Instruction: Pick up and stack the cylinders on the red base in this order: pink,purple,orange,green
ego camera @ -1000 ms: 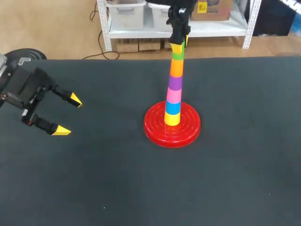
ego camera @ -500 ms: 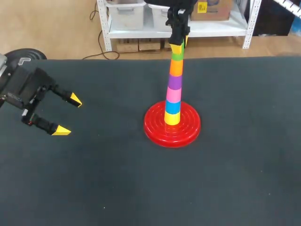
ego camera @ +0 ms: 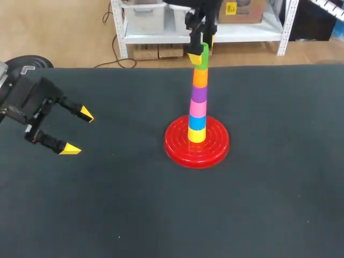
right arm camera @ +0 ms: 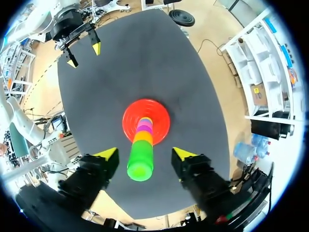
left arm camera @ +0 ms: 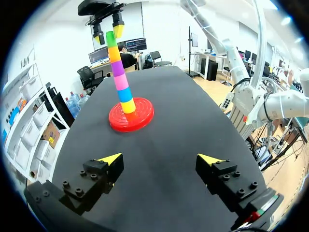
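1. The red base (ego camera: 177,146) (left arm camera: 118,122) (right arm camera: 159,118) sat on the dark surface (ego camera: 269,204), about midway between the left and right edges and somewhat nearer the far edge than the near one.
2. A single upright column rose from the centre of the base. From the bottom up it read: yellow cylinder (ego camera: 196,135), blue cylinder (ego camera: 197,122), pink cylinder (ego camera: 198,109) (left arm camera: 121,81), purple cylinder (ego camera: 199,95) (left arm camera: 117,68), orange cylinder (ego camera: 200,78) (left arm camera: 114,54) (right arm camera: 143,137), green cylinder (ego camera: 201,58) (left arm camera: 111,39) (right arm camera: 140,164).
3. The green one was on top, resting on the orange. I could not tell whether it was seated all the way down.
4. My right hand (ego camera: 201,51) (left arm camera: 108,36) (right arm camera: 144,154) hung directly over the column, pointing down. Its fingers were spread, one yellow tip on each side of the green cylinder, level with its upper end. In the right wrist view a gap showed on both sides, so nothing was pinched.
5. My left hand (ego camera: 78,131) (left arm camera: 160,159) (right arm camera: 84,55) was near the left edge of the surface, well apart from the base, with its tips pointing toward the middle. Its fingers were spread wide with nothing between them.
6. From the left wrist, base and column stood ahead of the spread fingers, toward the far edge.
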Robot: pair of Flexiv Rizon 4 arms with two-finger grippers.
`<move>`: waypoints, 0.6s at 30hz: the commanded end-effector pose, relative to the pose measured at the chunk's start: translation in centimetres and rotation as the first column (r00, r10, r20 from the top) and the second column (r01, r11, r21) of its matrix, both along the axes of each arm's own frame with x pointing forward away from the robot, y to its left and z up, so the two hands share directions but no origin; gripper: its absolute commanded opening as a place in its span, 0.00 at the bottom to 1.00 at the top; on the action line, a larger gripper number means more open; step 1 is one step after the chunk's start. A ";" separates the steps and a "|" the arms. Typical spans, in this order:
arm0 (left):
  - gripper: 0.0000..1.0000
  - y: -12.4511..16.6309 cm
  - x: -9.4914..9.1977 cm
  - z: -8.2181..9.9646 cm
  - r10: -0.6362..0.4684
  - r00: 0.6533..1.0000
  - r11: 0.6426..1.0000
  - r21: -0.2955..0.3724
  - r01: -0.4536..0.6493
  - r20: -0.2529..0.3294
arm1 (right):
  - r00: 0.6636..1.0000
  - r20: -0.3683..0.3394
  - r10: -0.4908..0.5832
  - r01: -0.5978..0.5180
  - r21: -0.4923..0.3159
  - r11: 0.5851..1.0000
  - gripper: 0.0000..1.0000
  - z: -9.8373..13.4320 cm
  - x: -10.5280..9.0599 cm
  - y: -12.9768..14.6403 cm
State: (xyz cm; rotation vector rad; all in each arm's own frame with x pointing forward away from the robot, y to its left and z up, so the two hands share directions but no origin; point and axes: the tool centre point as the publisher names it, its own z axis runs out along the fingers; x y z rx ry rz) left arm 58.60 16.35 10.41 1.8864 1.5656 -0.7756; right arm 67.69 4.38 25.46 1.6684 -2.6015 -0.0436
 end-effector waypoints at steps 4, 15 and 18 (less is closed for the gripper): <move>1.00 0.1 0.0 -0.1 -0.001 1.000 1.000 -0.001 0.001 0.002 | 0.991 0.132 -0.010 0.005 0.033 0.999 1.00 1.6 -2.7 -0.8; 1.00 0.1 0.0 -0.1 -0.001 1.000 1.000 -0.001 0.001 0.002 | 0.947 0.318 -0.038 -0.042 0.240 0.970 1.00 2.0 -7.5 -3.8; 1.00 0.1 0.0 -0.1 -0.001 1.000 1.000 -0.001 0.001 0.002 | 0.941 0.335 -0.053 -0.055 0.305 0.951 1.00 1.1 -8.5 -4.9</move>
